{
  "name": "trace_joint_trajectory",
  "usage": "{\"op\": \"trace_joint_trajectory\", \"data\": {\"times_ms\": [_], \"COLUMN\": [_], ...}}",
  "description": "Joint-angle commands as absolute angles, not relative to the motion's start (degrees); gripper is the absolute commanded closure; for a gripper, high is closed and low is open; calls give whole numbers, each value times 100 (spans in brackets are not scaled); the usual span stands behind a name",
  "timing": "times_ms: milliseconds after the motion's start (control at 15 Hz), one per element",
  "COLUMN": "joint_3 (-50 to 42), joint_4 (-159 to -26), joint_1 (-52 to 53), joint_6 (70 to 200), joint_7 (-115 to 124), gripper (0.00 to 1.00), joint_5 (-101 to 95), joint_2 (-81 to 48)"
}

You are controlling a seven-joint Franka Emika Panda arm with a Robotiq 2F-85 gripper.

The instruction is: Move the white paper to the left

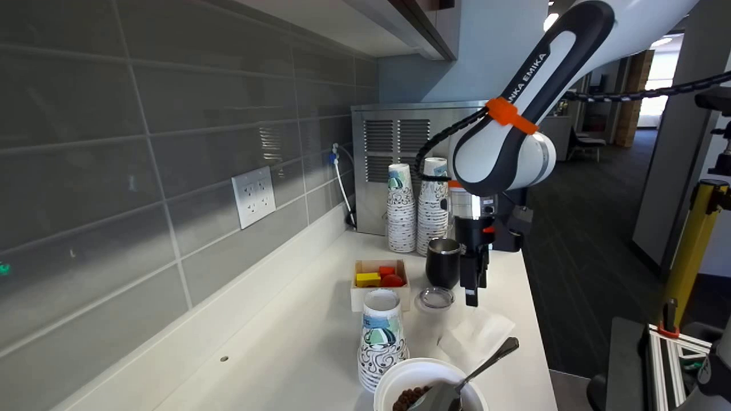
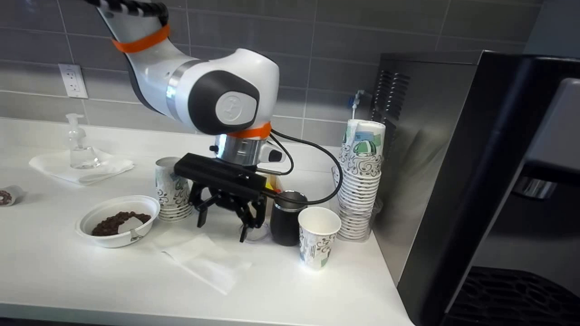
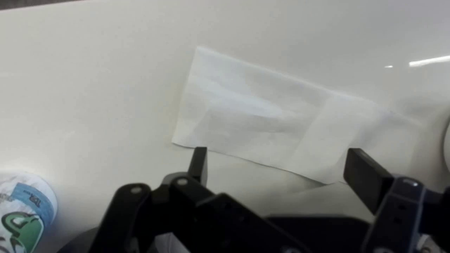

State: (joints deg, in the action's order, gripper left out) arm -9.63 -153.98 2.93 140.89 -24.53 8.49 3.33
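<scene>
Two fingers (image 3: pixel 367 179) spread — the gripper (image 2: pixel 222 229) hangs near the white paper (image 3: pixel 270 119).

Lower left, wrist view: the edge slices a cup (image 3: pixel 26 214), lettering (image 3: pixel 32 199) blurred; bottom middle in an exterior view, a bowl (image 1: pixel 420 371) is cropped too!

In an exterior view I look down along the counter (image 1: pixel 297 342) toward the steel machine (image 1: pixel 394 142), tiled wall (image 1: pixel 217 103) at left. In an exterior view I face that wall (image 2: pixel 253 31) across the counter. My wrist view peers steeply down, close above the white paper (image 3: pixel 260 116), which both exterior views share.
</scene>
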Motion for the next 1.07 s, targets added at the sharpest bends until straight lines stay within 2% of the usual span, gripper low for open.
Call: {"op": "trace_joint_trajectory", "data": {"times_ms": [0,933,1000], "joint_3": [-716,-602,-600], "joint_4": [-15231,-15169,-15167], "joint_1": [33,-350,-363], "joint_6": [14476,14941,14949], "joint_7": [-1868,-416,-371], "gripper": [0,0,25], "joint_5": [848,659,657], "joint_2": [-191,-830,-848]}}
